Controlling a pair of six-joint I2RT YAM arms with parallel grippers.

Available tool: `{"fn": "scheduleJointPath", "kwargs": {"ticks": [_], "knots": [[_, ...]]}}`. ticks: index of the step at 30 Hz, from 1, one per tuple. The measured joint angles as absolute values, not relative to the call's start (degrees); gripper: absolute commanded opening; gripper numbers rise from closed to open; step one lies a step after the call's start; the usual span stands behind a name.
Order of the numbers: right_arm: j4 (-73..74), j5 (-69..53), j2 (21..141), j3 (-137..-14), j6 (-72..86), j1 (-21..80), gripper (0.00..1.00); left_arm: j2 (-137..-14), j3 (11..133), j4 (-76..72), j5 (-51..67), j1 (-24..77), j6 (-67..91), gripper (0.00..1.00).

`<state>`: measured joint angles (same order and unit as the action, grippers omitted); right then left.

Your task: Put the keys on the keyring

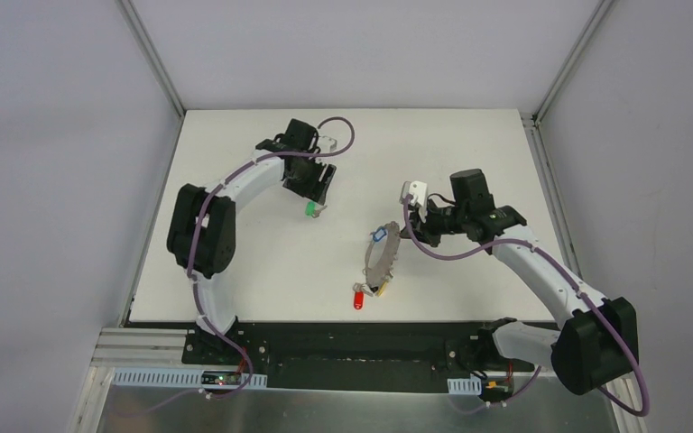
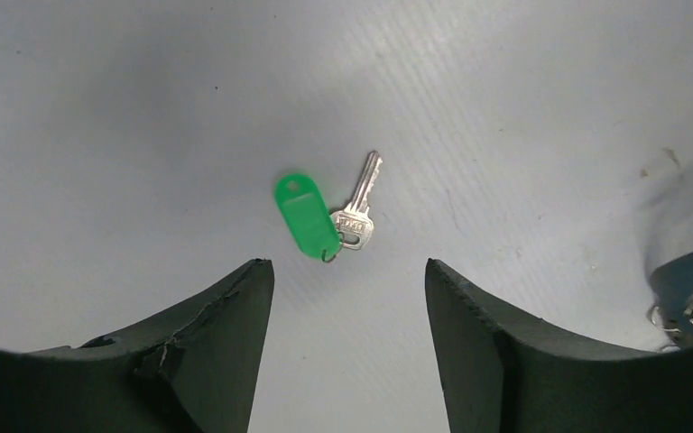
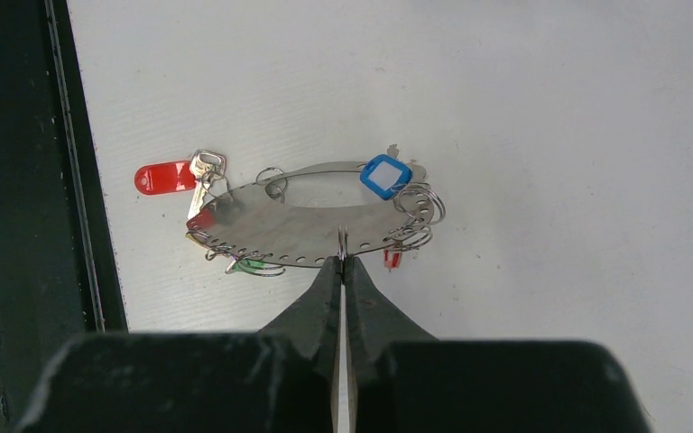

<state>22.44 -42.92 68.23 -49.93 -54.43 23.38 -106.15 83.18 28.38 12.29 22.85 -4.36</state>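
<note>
The left tool (image 2: 347, 268) hangs with fingers spread apart. The small silver key with a green oblong plastic tag (image 2: 323, 213) lies on the white worktop (image 2: 144, 135) just beyond its tips, untouched. The right tool (image 3: 343, 263) is pinched together on the near rim of the flat grey metal keyring (image 3: 271, 233), a blue plastic tag (image 3: 384, 176) at its far side.

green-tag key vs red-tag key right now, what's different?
Place: the green-tag key lies alone on the table, apart from the keyring; the red-tag key sits against the keyring's rim, seemingly hooked on.
Gripper: the open left gripper hovers over the green-tag key; the right gripper is shut on the keyring away from the red-tag key.
Both: silver key, oblong plastic tag.
</note>
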Motion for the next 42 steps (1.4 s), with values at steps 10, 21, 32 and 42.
{"fn": "scheduleJointPath", "kwargs": {"ticks": [10,21,32,42], "knots": [[22.35,-42.96,67.92,-49.8,-54.41,23.09,0.0,-113.93,88.62,35.57,9.76,23.7,-5.17,0.59],[22.35,-43.48,67.94,-49.8,-54.41,23.07,0.0,-116.49,90.26,37.28,8.47,24.4,-2.87,0.5],[22.37,-43.86,67.94,-49.8,-54.22,23.07,0.0,-119.42,91.96,39.09,8.45,24.4,-1.72,0.4],[22.41,-44.05,68.45,-49.8,-54.15,23.05,0.0,-119.74,92.53,39.66,8.43,24.4,-0.86,0.27]]}}
